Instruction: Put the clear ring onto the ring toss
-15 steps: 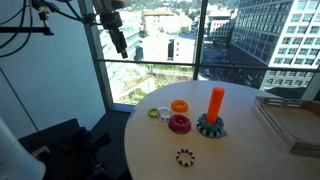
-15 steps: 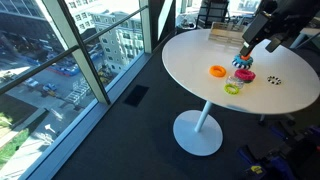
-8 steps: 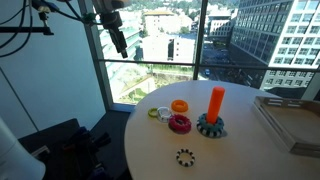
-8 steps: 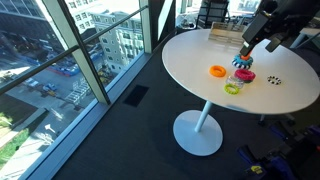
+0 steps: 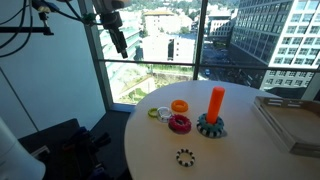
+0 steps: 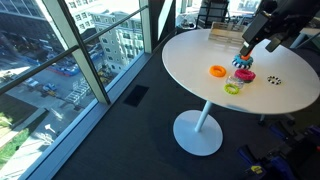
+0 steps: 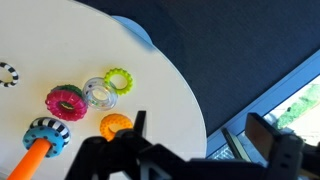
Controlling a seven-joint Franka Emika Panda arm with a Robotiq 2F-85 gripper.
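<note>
The clear ring (image 7: 98,93) lies flat on the white round table (image 7: 150,70), between the pink ring (image 7: 66,102) and the yellow-green ring (image 7: 119,79). In an exterior view it is faint (image 5: 165,115). The ring toss, an orange peg (image 5: 215,103) on a teal gear base (image 5: 210,127), stands upright beside them; it also shows in an exterior view (image 6: 243,72) and the wrist view (image 7: 45,138). My gripper (image 7: 200,130) is open and empty, high above the table's edge (image 5: 121,47) (image 6: 248,45).
An orange ring (image 5: 179,106) (image 7: 116,125) and a small black-and-white striped ring (image 5: 185,156) (image 7: 8,73) also lie on the table. A flat tray (image 5: 290,122) sits at the table's far side. Tall windows (image 5: 150,50) stand close by.
</note>
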